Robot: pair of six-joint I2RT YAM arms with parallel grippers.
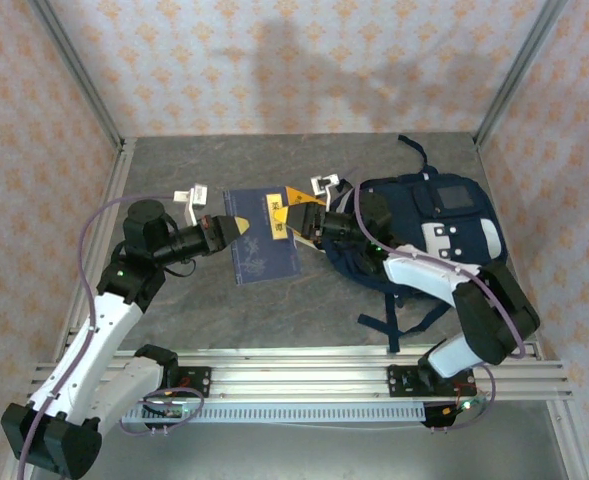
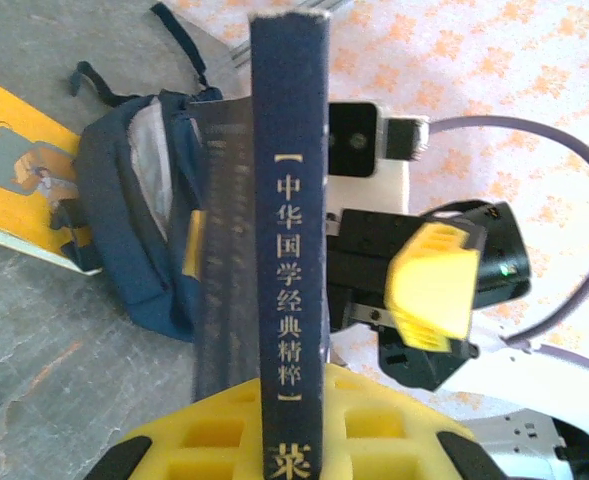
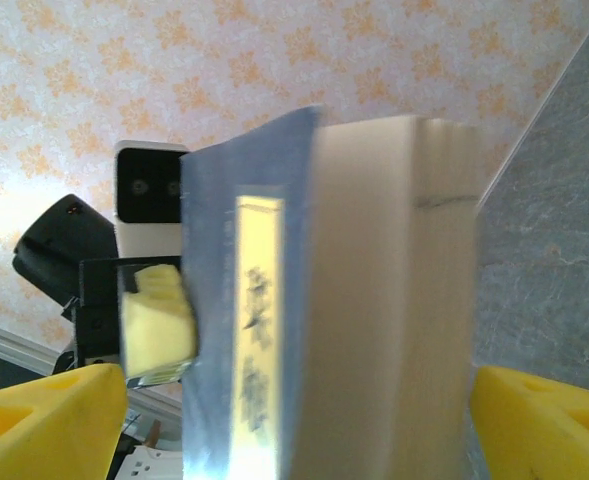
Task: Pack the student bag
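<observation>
Now the left gripper is pinching the blue book tight by one end; the right gripper is gaping wide around its other end without squeezing it; the student bag is lying just behind the right gripper.

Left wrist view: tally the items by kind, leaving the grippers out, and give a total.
Backpacks: 1, the student bag
Books: 2, the navy book and the yellow book
Total: 3
</observation>
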